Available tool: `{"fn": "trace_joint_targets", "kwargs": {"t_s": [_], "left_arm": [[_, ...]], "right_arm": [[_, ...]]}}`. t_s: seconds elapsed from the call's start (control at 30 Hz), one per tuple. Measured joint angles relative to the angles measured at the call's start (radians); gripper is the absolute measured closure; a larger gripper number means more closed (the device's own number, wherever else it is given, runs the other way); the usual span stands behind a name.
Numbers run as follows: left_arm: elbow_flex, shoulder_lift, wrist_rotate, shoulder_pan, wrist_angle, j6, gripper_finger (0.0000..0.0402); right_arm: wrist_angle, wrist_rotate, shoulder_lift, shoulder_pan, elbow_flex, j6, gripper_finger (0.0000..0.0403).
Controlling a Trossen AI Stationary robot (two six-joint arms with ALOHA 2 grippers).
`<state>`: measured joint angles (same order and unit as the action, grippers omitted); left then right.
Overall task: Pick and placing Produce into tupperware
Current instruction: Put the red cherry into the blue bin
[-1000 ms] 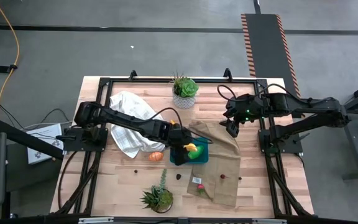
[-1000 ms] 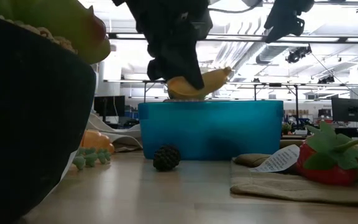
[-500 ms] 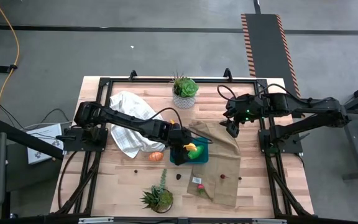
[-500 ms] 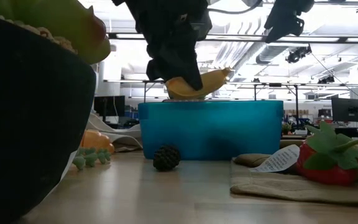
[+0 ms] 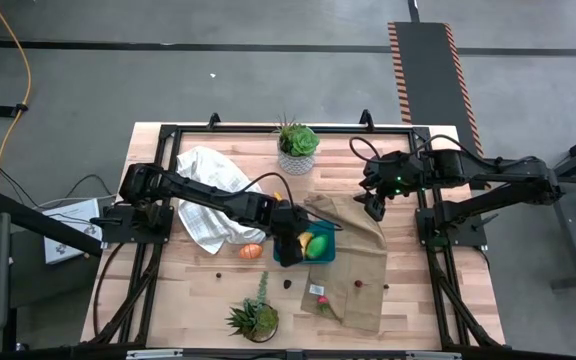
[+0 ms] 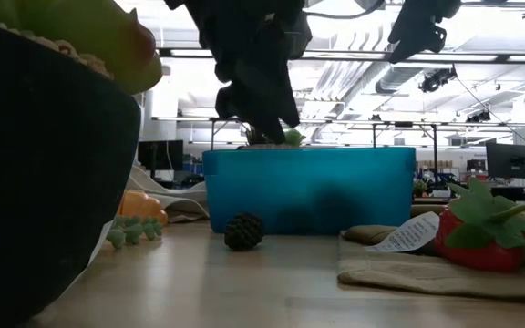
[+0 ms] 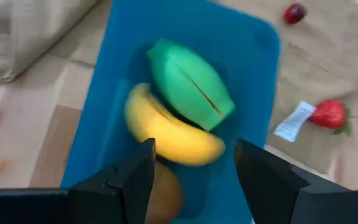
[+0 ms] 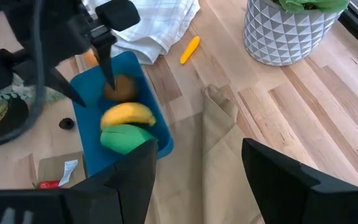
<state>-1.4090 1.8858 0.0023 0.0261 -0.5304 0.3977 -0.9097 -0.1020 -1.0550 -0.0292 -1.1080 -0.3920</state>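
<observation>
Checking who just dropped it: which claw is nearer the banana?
Left. The left claw hangs open right over the banana in the tupperware. The right claw hovers apart, above the tan cloth.

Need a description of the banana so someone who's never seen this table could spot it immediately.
Find the teal-blue tupperware near the table's middle, at the edge of the tan cloth, under the left gripper. Three pieces lie inside. The banana is the curved yellow one in the middle, between the bright green piece and the round brown piece.
</observation>
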Motion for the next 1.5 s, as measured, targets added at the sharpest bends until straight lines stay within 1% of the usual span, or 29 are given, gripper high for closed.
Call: {"fn": "trace_joint_targets", "kwargs": {"t_s": [0.07,0.17,0.27,0.4,0.53,0.67,0.77,0.83,0.93,1.03,1.1,1.17,1.27,1.37,1.5], "left_arm": [[-0.005,-0.009,0.034,-0.001,-0.001,0.0,0.0197],[-0.064,-0.014,0.057,-0.008,-0.051,-0.023,0.021],[-0.164,-0.014,0.058,-0.013,-0.191,-0.074,0.0227],[-0.284,-0.016,0.06,-0.014,-0.299,-0.132,0.025],[-0.427,-0.015,0.096,-0.027,-0.426,-0.192,0.0272],[-0.547,-0.015,0.09,-0.042,-0.533,-0.218,0.0296],[-0.62,-0.015,0.083,-0.063,-0.603,-0.218,0.0316],[-0.659,-0.015,0.092,-0.08,-0.653,-0.219,0.033],[-0.697,-0.015,0.094,-0.096,-0.717,-0.234,0.0353],[-0.709,-0.028,0.092,-0.115,-0.785,-0.259,0.0376],[-0.711,-0.039,0.09,-0.127,-0.796,-0.259,0.0392],[-0.71,-0.054,0.088,-0.144,-0.821,-0.256,0.0399],[-0.711,-0.075,0.074,-0.158,-0.83,-0.259,0.0393],[-0.711,-0.101,0.035,-0.167,-0.868,-0.275,0.0393],[-0.707,-0.14,0.008,-0.195,-0.942,-0.298,0.04]], "right_arm": [[-0.016,0.0,0.0,0.0,0.0,0.005,0.0176],[-0.058,0.0,0.003,0.0,0.0,0.009,0.0176],[-0.096,0.001,0.014,0.0,0.0,0.008,0.0176],[-0.152,0.001,0.036,0.003,0.0,0.008,0.0176],[-0.166,0.002,0.08,0.003,0.011,-0.022,0.0176],[-0.097,0.002,0.171,0.003,0.094,-0.096,0.0176],[-0.024,0.002,0.248,0.003,0.185,-0.203,0.0176],[0.015,0.023,0.287,0.006,0.241,-0.274,0.0176],[0.097,0.074,0.317,0.045,0.298,-0.341,0.0176],[0.159,0.072,0.316,0.108,0.328,-0.397,0.0177],[0.184,0.037,0.309,0.148,0.341,-0.437,0.0177],[0.19,-0.002,0.299,0.188,0.347,-0.485,0.0177],[0.209,-0.061,0.279,0.25,0.346,-0.549,0.0177],[0.265,-0.109,0.255,0.307,0.344,-0.602,0.0177],[0.313,-0.141,0.205,0.371,0.343,-0.694,0.0177]]}}
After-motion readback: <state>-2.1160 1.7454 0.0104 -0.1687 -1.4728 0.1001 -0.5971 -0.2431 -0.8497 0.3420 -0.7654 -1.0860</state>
